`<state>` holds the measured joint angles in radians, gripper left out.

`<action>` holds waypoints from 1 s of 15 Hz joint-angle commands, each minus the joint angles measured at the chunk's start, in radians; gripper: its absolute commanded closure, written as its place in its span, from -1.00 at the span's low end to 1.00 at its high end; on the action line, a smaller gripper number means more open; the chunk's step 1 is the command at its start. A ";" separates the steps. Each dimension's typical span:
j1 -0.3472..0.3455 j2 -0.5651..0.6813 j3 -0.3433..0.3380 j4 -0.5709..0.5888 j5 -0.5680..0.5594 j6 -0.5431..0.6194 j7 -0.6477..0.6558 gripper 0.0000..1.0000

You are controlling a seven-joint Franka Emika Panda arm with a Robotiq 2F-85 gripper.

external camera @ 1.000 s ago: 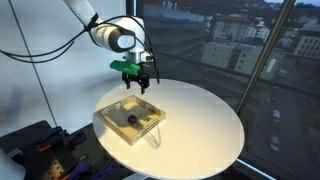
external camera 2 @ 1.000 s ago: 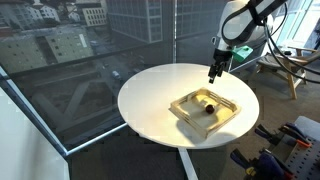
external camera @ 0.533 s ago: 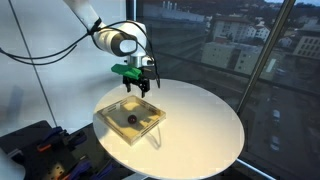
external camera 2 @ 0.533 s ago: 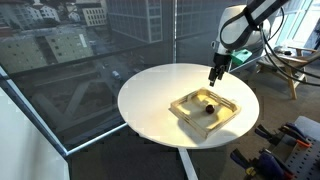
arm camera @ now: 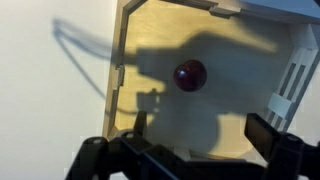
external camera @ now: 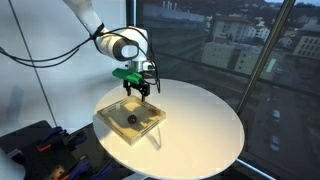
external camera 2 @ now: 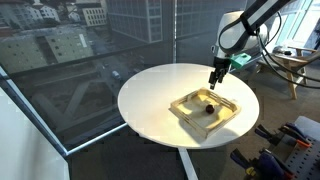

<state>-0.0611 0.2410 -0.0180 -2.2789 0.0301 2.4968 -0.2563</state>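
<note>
Gripper with jaws apart above a wooden tray
Left to right in an exterior view: the shallow tray sits on the left part of a round white table; a dark ball lies on the tray floor, clear of the walls; the empty gripper hovers over the tray's far rim; the wrist view shows the ball ahead of the spread fingers
</note>
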 commanded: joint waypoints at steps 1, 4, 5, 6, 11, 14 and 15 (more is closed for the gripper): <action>-0.003 0.027 0.000 0.015 -0.014 0.023 0.022 -1.00; 0.001 0.044 -0.001 0.013 -0.024 0.049 0.031 -1.00; 0.003 0.049 -0.001 0.012 -0.026 0.057 0.033 -1.00; 0.004 0.054 -0.001 0.011 -0.028 0.063 0.035 -1.00; 0.013 0.077 0.000 0.006 -0.034 0.092 0.045 -1.00; 0.020 0.093 0.000 0.004 -0.043 0.108 0.056 -1.00; 0.022 0.097 -0.001 0.004 -0.050 0.112 0.061 -1.00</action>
<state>-0.0463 0.3253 -0.0176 -2.2791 0.0134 2.5889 -0.2364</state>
